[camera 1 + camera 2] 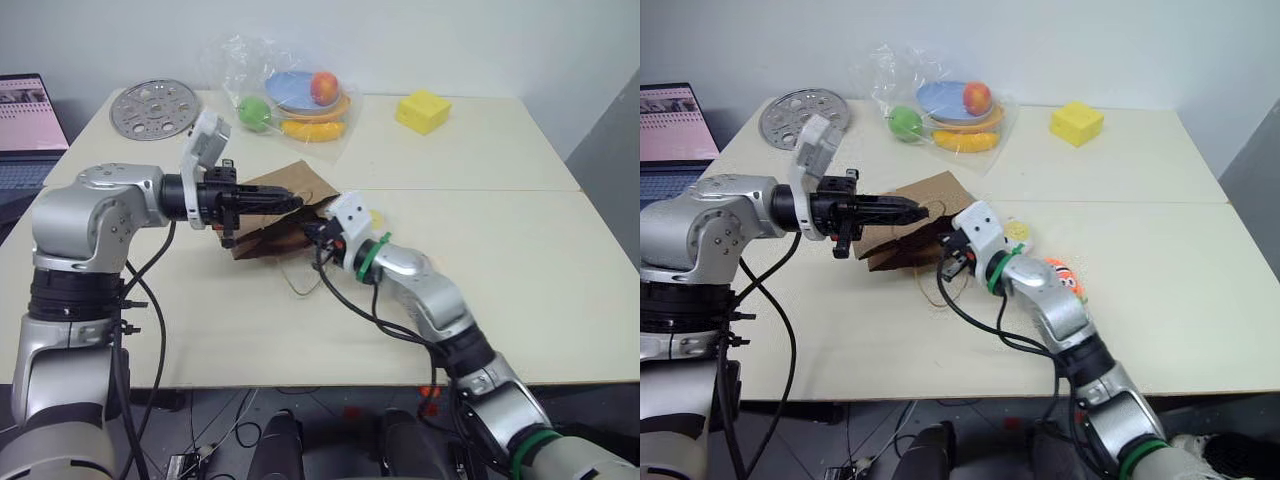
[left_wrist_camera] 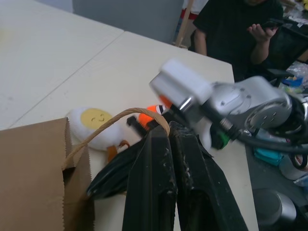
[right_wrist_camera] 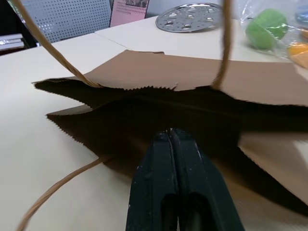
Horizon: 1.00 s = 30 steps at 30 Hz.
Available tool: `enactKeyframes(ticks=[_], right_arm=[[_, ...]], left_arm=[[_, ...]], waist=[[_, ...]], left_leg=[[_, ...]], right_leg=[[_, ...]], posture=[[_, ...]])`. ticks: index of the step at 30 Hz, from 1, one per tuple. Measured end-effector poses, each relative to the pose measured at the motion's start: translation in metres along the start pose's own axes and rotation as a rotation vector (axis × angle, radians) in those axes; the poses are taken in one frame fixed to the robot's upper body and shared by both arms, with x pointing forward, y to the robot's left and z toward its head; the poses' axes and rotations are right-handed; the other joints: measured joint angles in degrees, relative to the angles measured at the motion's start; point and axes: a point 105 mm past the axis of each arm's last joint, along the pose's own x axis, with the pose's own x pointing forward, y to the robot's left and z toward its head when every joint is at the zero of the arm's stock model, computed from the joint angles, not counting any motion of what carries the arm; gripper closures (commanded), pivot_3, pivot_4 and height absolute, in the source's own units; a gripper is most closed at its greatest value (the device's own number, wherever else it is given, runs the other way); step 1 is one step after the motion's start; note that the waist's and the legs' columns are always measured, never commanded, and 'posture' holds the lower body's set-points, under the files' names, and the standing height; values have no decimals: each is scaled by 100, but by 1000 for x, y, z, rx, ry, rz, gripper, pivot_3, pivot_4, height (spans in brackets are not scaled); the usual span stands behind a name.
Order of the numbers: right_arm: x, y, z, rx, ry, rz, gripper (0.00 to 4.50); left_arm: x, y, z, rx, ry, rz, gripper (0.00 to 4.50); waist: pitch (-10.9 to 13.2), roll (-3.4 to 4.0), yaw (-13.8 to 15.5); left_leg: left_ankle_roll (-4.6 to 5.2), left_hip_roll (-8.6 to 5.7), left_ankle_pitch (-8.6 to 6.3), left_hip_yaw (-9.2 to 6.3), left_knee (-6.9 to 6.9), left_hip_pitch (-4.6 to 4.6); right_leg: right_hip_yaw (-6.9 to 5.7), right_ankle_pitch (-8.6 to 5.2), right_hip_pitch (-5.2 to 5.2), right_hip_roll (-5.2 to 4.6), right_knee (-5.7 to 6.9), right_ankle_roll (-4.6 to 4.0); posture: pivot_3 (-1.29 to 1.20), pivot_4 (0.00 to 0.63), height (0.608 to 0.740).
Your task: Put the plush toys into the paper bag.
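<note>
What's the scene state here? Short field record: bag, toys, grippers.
bag: paper bag on its side on the table, mouth open
left gripper: shut on the upper handle, lifting it
right gripper: shut, at the bag mouth, nothing visibly held
egg chick: on table, outside bag
carrot toy: on table, outside bag

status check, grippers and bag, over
Left gripper shut on paper bag handle, right gripper shut at bag mouth. Egg chick and carrot toy on table, outside. Nothing blocking.
</note>
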Motion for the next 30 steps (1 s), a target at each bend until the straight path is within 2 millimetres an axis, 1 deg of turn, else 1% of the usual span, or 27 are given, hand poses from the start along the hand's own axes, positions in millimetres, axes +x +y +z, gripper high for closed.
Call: enactKeyframes(ticks=[4, 7, 10, 12, 14, 15, 16, 19, 20, 25, 30], right_arm=[[11, 2, -8, 8, 12, -6, 4483], [21, -1, -23, 2, 55, -66, 4483], [22, -4, -46, -16, 142, -100, 4483], [19, -3, -55, -6, 168, -102, 4483], [16, -1, -63, 10, 188, -96, 4483], [14, 0, -65, 15, 189, -93, 4483], [14, 1, -65, 16, 188, -89, 4483], [12, 1, -65, 19, 190, -93, 4483], [12, 1, -65, 20, 191, -96, 4483], [10, -1, -66, 22, 194, -109, 4483], [4, -12, -67, 26, 205, -163, 4483]], left_arm=[[-2, -3, 5, -11, -21, -1, 4500], [-9, -1, 13, -9, -71, 31, 4500], [-18, 7, 16, -10, -96, 94, 4500], [-24, 18, 20, 10, -126, 160, 4500], [-28, 27, 29, 38, -174, 214, 4500], [-29, 30, 37, 49, -205, 228, 4500], [-30, 32, 49, 60, -255, 236, 4500], [-36, 32, 79, 96, -367, 248, 4500], [-37, 32, 84, 100, -390, 250, 4500], [-41, 33, 89, 77, -451, 251, 4500], [-45, 31, 94, 68, -508, 248, 4500]], waist=[[0, 0, -5], [0, 0, -38], [0, 0, -37], [0, 0, -27], [0, 0, -17], [0, -1, -14], [0, -2, -10], [0, -2, -26], [-1, -1, -31], [0, -2, -58], [-1, -2, -54]], left_leg=[[0, 0, 0, -3, 0, 0], [0, 0, 0, -3, 0, 4], [0, 0, 0, -4, -1, 4], [0, 0, 0, -4, -1, 4], [0, 0, 0, -4, 0, 4], [0, 0, 0, -5, 0, 4], [0, 0, 0, -5, 1, 3], [0, 0, 0, -5, 1, 4], [0, 0, 0, -5, 0, 5], [-1, 0, 0, -5, -1, 6], [-1, 0, 0, -5, 0, 6]], right_leg=[[-3, 0, 0, 0, 2, -1], [-2, 0, 0, 1, 5, -1], [-3, 0, 0, 1, 5, -1], [-3, 1, 1, 1, 4, -1], [-4, 1, 1, 1, 5, -1], [-5, 1, 1, 1, 5, -1], [-4, 1, 1, 1, 5, -1], [-4, 1, 2, 1, 5, 0], [-4, 1, 2, 1, 5, 0], [-4, 1, 3, 0, 6, 0], [-4, 1, 4, 0, 6, 0]], posture=[[0, 150, 740], [0, 150, 740], [0, 150, 740], [0, 150, 740], [0, 150, 740], [0, 150, 740], [0, 150, 740], [0, 150, 740], [0, 150, 740], [0, 150, 740], [0, 150, 740]])
